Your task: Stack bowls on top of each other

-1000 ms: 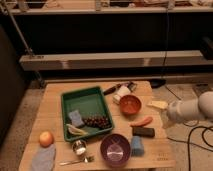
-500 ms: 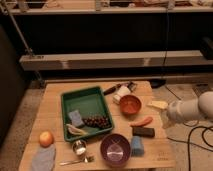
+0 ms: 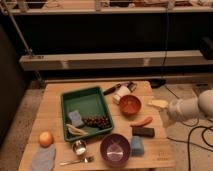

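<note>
Stacking hasn't started, far as I can tell: both bowls sit on the table (image 3: 156, 156), well apart, nothing nested. Closest to the front edge is the purple bowl (image 3: 116, 148), upright and empty. It has a blue sponge (image 3: 137, 146) just beside it on one side and a small metal cup (image 3: 79, 147) on the other. A fork (image 3: 77, 161) lies in front of the cup. Toward the far front corner there's a blue cloth (image 3: 42, 159) and one orange fruit (image 3: 46, 138).

Mid-table: a dark block (image 3: 144, 132), a reddish carrot-looking thing (image 3: 142, 121) (can't say for sure), and one green tray (image 3: 64, 107) holding grapes (image 3: 96, 121), a banana (image 3: 75, 130) and a second sponge (image 3: 76, 117). Behind those sits the orange-red bowl (image 3: 130, 104), also empty, close against a white cup (image 3: 120, 93).

Count: two bowls, two cups, two sponges, one tray, one fork.

The gripper (image 3: 170, 114) hangs just off the table edge on the dark block's side. It's parted. Whole job's left: small bowl into the purple one.
</note>
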Action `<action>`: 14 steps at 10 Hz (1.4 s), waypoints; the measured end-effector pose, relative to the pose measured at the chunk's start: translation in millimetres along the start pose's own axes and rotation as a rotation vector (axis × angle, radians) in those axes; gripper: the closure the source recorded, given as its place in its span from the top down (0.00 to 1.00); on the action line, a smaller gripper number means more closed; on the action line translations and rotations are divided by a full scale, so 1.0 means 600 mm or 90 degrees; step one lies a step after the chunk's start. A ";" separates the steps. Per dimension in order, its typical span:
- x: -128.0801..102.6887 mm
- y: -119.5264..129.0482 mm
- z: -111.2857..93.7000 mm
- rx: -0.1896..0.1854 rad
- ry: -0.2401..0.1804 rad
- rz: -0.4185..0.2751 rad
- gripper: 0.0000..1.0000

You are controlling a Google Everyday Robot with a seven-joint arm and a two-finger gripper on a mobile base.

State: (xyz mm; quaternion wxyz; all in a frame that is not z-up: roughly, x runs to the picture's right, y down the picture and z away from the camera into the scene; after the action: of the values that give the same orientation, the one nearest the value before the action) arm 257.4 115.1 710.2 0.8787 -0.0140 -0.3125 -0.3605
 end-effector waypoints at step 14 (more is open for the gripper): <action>0.139 -0.008 0.236 0.017 -0.012 -0.099 0.78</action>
State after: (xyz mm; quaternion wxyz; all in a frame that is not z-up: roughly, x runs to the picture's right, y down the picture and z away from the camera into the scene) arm 223.5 94.5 869.6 0.8452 0.0186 -0.3254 -0.4235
